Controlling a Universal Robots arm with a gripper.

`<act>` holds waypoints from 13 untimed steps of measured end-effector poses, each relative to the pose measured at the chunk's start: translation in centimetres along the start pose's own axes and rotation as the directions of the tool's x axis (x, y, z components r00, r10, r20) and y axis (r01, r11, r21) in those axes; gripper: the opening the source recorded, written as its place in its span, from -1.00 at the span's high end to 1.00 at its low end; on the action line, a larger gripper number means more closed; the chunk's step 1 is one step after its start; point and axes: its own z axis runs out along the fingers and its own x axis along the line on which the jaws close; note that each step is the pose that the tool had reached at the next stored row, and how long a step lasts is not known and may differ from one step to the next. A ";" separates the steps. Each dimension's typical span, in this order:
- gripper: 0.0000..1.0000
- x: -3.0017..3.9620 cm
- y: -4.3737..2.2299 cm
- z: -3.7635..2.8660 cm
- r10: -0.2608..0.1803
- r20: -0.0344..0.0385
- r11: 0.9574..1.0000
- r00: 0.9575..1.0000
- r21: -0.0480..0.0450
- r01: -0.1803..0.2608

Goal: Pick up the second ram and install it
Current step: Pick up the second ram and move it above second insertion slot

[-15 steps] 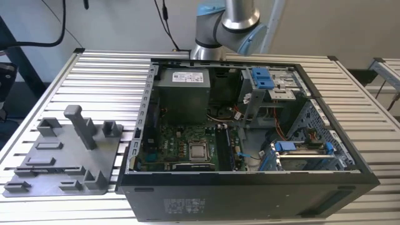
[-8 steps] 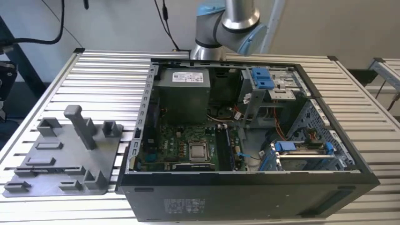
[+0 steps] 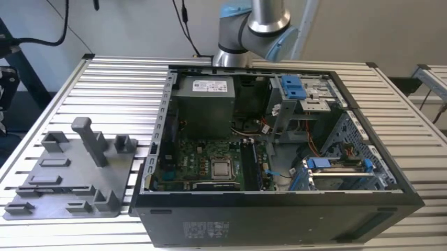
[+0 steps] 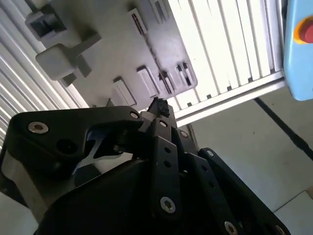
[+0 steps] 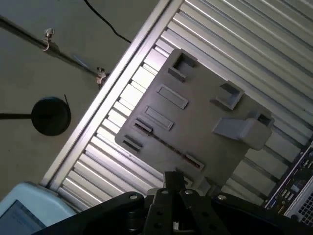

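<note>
One grey tray (image 3: 70,172) lies on the desk (image 3: 119,89) at 9 o'clock from the open computer case (image 3: 279,225) in the exterior view. In the first wrist view, the second ram (image 5: 168,147) stands edge-on in that tray, with the gripper (image 5: 173,178) near it. In the second wrist view, the jaws are pressed together.

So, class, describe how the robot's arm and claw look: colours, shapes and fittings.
In the exterior view the arm is a silver-grey tube with rounded joints capped in light blue. In the second wrist view the claw is matte black, built of flat linked bars joined by round silver screws, mounted on a bulky black body.
</note>
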 end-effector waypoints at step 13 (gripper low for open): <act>0.79 0.00 0.00 0.05 -0.235 -0.004 0.972 0.972 0.006 0.235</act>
